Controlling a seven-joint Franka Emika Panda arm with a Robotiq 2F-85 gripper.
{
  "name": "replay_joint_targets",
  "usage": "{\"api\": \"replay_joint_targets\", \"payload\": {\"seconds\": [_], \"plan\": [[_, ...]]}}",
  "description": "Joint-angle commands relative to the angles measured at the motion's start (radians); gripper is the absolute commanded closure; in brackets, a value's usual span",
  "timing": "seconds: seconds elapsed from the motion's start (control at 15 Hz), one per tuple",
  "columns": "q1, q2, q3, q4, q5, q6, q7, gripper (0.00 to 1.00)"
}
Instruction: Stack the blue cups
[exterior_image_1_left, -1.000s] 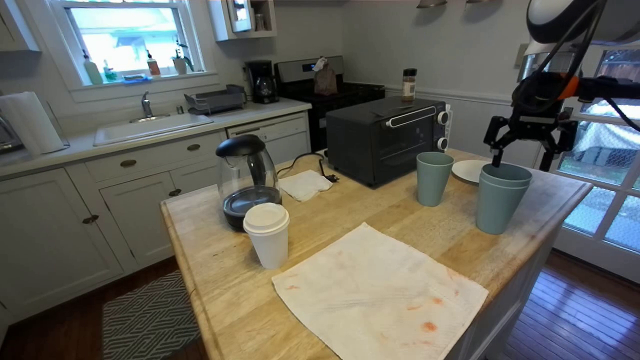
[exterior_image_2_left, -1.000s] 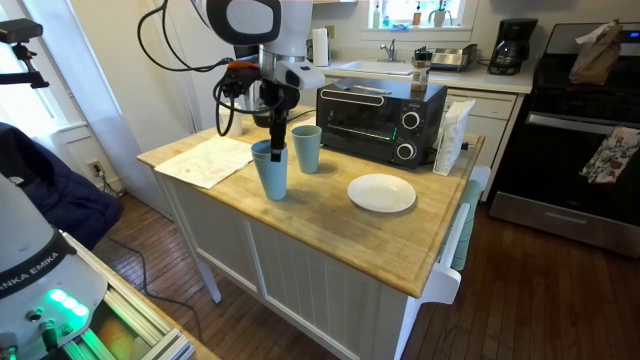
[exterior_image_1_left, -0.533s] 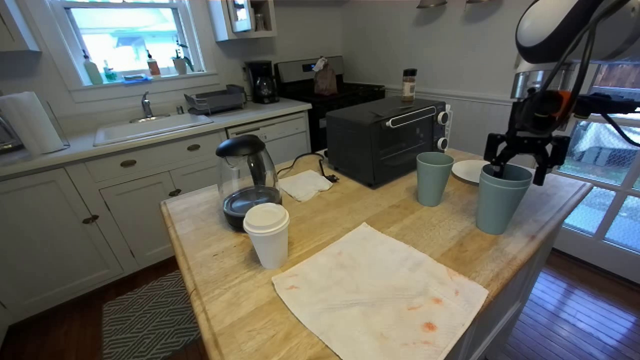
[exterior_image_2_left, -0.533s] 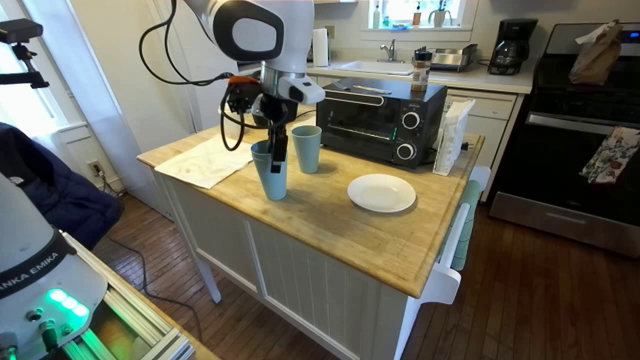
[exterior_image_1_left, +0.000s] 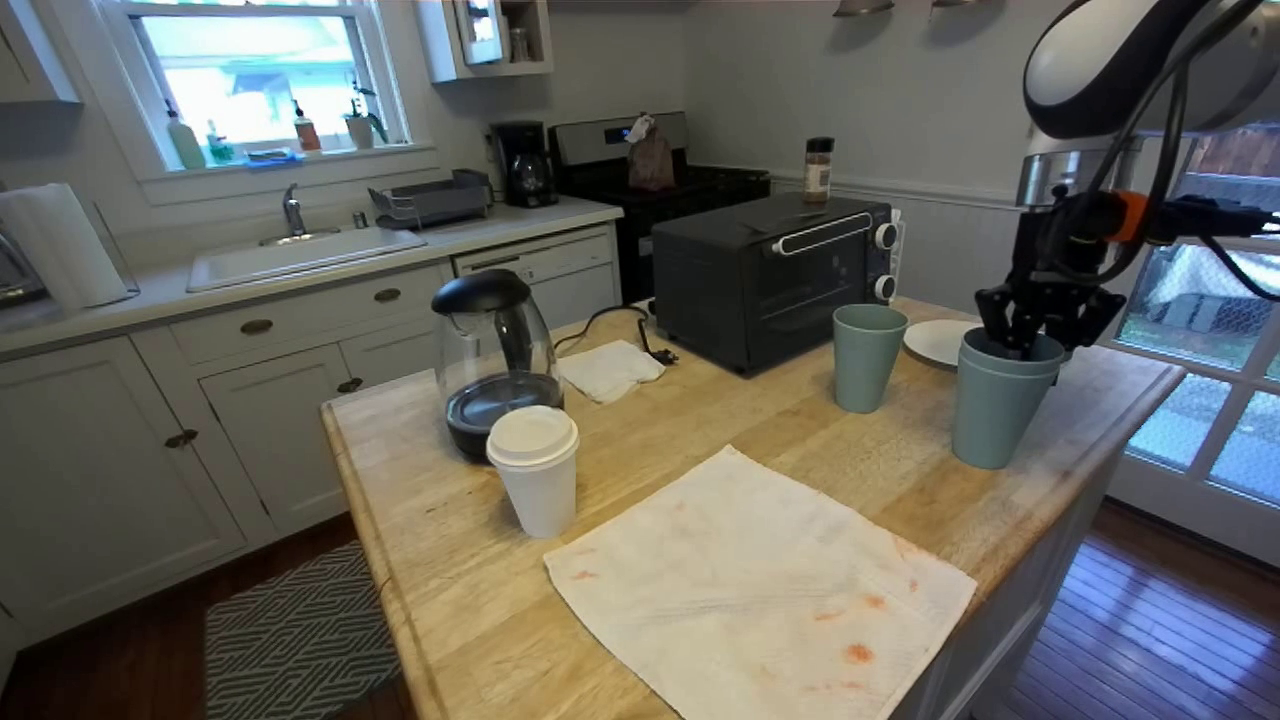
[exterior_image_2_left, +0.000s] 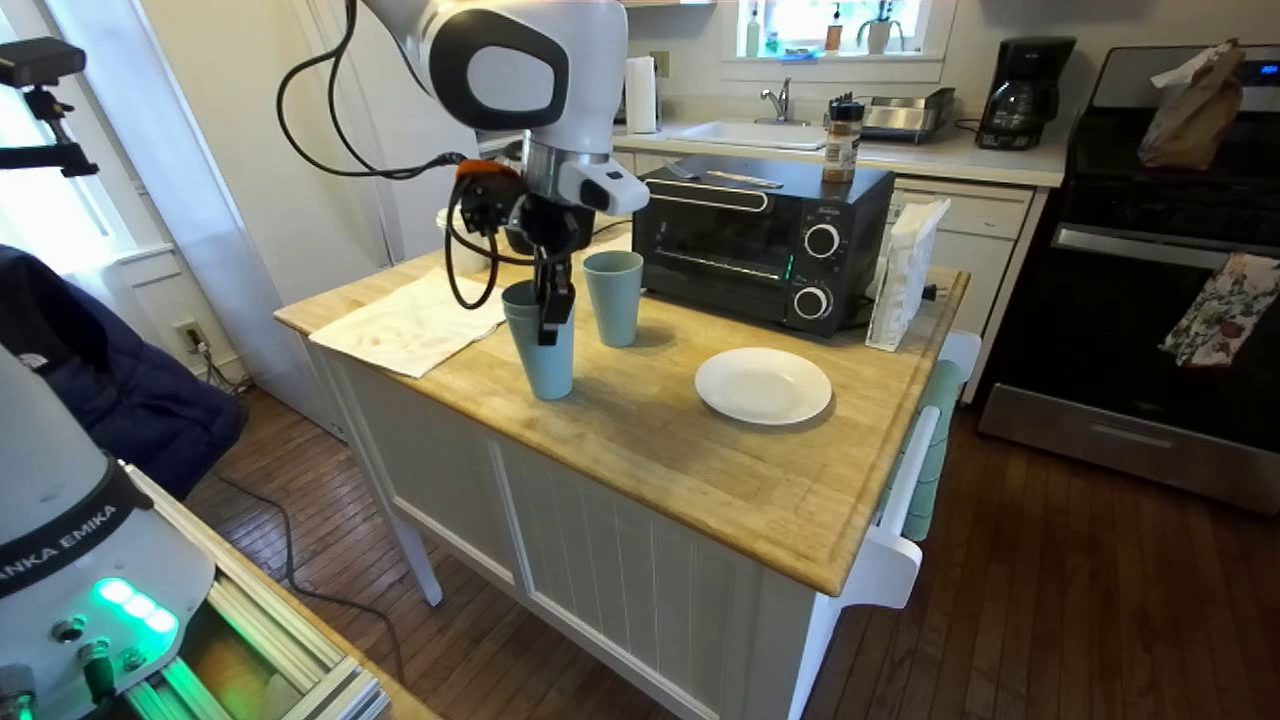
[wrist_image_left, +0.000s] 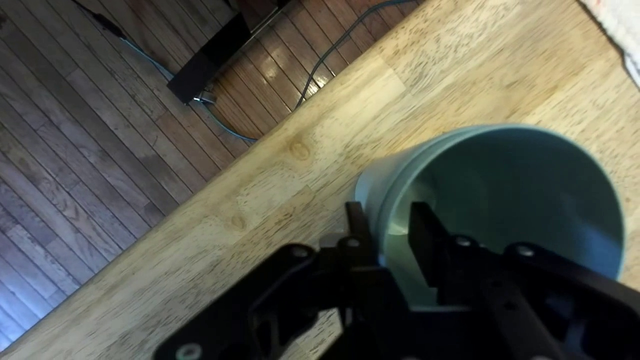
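Two blue cups (exterior_image_1_left: 1000, 420) stand nested and upright near the corner of the table, a double rim showing at the top. A single blue cup (exterior_image_1_left: 868, 360) stands upright a short way off, by the toaster oven. My gripper (wrist_image_left: 386, 210) points down over the nested pair, straddling the near wall. In the wrist view, one of its fingers (wrist_image_left: 357, 220) is outside the wall, close against it, and the other is inside the inner cup, with a gap to the wall. The jaws are partly closed but still apart. The single cup is out of the wrist view.
A black toaster oven (exterior_image_2_left: 740, 240) with a spice jar (exterior_image_2_left: 842, 140) on top stands behind the cups. A white plate (exterior_image_2_left: 763, 388) lies beside them. A stained cloth (exterior_image_1_left: 740, 590), a lidded white cup (exterior_image_1_left: 537, 485) and a glass carafe (exterior_image_1_left: 505, 350) share the table (exterior_image_2_left: 650, 440).
My gripper has come down over the nested cups, and its fingers have drawn much closer together around the wall. All the cups stand where they stood.
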Motion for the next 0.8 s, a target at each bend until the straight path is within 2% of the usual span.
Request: {"api": "replay_joint_targets", "payload": {"seconds": [0.0,0.4,0.73], "plan": [[0.007,-0.023,-0.002,0.001,-0.006,-0.013,-0.035,0.98],[0.001,-0.100,-0.004,-0.006,0.003,-0.059,-0.104,0.98],[0.005,-0.226,-0.005,-0.006,0.052,-0.128,-0.189,0.98]]}}
